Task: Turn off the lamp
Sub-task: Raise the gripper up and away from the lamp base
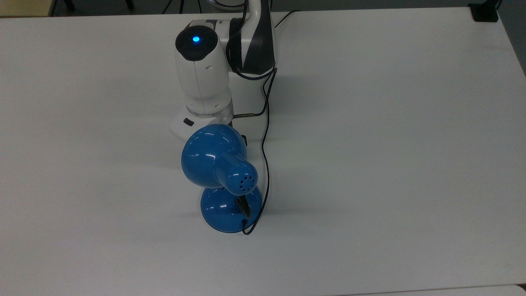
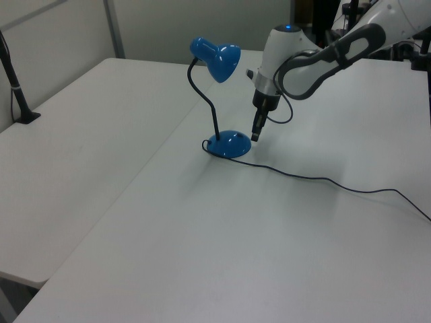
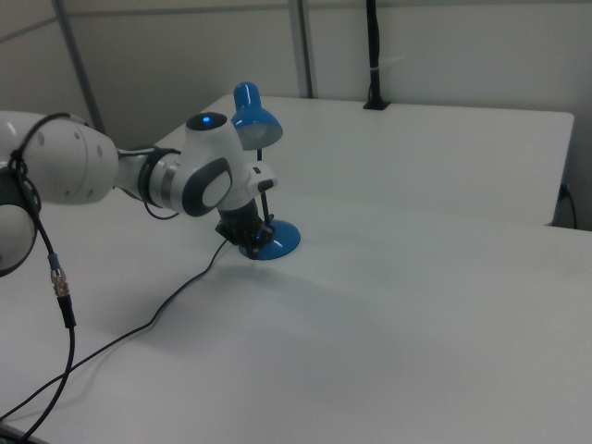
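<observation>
The lamp (image 2: 217, 94) stands unlit on the worktop (image 2: 202, 235); the claw (image 2: 256, 135), fingers together and empty, hangs just beside its base.

Legible text: you will find none on any surface.
Glossy blue metal desk lamp (image 1: 213, 158): you can read no brand, label or number on its shade or base.
White robot arm housing (image 1: 201, 78): no lettering that you can read; a lit blue dot on its black cap is a light, not a sign.
White table top (image 1: 390, 144): unmarked.
</observation>
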